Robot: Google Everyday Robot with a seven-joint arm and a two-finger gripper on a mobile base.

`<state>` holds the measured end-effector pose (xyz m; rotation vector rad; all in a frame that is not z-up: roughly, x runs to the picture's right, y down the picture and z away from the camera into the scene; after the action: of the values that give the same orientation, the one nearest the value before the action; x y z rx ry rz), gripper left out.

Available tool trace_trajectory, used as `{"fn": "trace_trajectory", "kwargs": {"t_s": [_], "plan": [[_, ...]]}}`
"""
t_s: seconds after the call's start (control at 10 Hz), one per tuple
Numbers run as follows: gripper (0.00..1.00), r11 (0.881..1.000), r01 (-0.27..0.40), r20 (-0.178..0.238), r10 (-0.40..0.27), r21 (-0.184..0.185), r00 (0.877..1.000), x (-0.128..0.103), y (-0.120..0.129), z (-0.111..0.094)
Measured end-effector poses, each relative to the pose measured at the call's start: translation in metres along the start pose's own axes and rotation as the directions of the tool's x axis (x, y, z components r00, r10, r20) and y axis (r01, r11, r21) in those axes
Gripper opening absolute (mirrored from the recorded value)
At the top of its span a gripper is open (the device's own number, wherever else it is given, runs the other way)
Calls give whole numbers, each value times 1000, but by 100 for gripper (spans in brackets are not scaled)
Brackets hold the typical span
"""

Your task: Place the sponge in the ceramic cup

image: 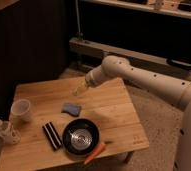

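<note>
Dim, warm lighting throughout. Low wooden table (114, 107) centre-left on speckled grey floor (156, 122). Dark panelled wall (29, 45) behind and to left. Pale horizontal beam (89, 47) along back, below dark recess. Light shelf (139, 7) across top right; contents indistinct.

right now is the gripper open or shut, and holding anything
Gripper: open, holding nothing, hovering over the table just beyond the sponge, which lies flat on the wood.
</note>
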<state>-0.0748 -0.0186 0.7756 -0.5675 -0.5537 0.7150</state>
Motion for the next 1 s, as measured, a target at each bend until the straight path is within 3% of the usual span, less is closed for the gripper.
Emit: {"fn": "trace_trajectory", "kwargs": {"t_s": [0.4, 0.8, 1.0], "plan": [[80, 998, 55, -12, -55, -13, 998, 12, 14, 9], [80, 990, 128, -60, -131, -50, 990, 23, 26, 47], [80, 987, 156, -99, -160, -49, 982, 22, 32, 67]]}}
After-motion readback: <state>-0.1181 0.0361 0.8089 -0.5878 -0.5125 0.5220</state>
